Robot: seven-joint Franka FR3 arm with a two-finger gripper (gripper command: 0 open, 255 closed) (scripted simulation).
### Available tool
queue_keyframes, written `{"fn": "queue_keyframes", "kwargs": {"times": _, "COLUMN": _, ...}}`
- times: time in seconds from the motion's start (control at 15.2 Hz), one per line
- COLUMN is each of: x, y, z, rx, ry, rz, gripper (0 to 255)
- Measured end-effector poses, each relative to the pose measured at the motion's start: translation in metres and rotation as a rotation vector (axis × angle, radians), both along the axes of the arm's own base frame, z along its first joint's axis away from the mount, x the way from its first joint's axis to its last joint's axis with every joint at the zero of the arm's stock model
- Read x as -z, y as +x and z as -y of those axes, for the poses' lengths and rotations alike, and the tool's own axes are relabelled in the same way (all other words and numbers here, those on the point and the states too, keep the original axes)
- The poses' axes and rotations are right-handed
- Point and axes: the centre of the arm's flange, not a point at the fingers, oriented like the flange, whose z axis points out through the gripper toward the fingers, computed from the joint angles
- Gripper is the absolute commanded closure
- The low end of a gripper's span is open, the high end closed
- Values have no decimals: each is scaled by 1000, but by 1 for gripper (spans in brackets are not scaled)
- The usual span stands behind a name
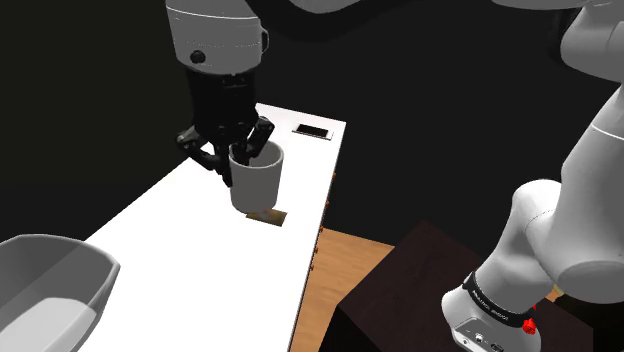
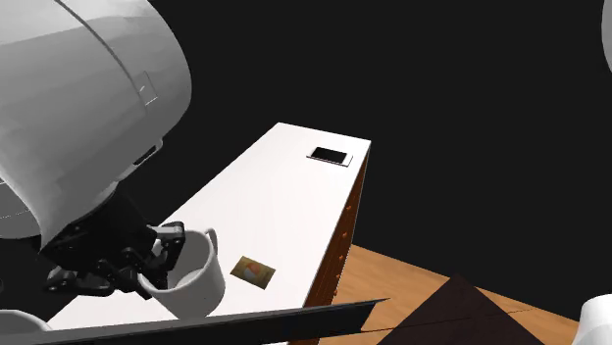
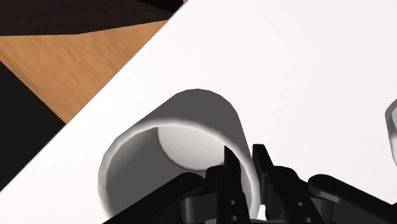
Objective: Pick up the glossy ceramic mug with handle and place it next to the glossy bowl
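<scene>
Black end effector [image 3: 243, 154] gripped the wall of a plain, glossy white mug [image 3: 191, 118], one finger inside it, over the white counter [image 1: 180, 230]. Shoulder view added a grey-white bowl [image 1: 50, 285], well apart from the mug.

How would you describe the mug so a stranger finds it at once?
Find the long white tabletop and the black gripper above its middle. The white mug sits in its fingers, which pinch its wall. It is the only tall cup: its neighbours are a flat brown card, a dark slab and a wide grey bowl.
</scene>
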Motion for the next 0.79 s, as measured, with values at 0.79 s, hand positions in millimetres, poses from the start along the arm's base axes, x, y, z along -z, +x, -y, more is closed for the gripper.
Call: {"fn": "queue_keyframes", "kwargs": {"times": 0.79, "x": -1, "y": -115, "z": -111, "rx": 0, "ry": 0, "rz": 0, "gripper": 255}}
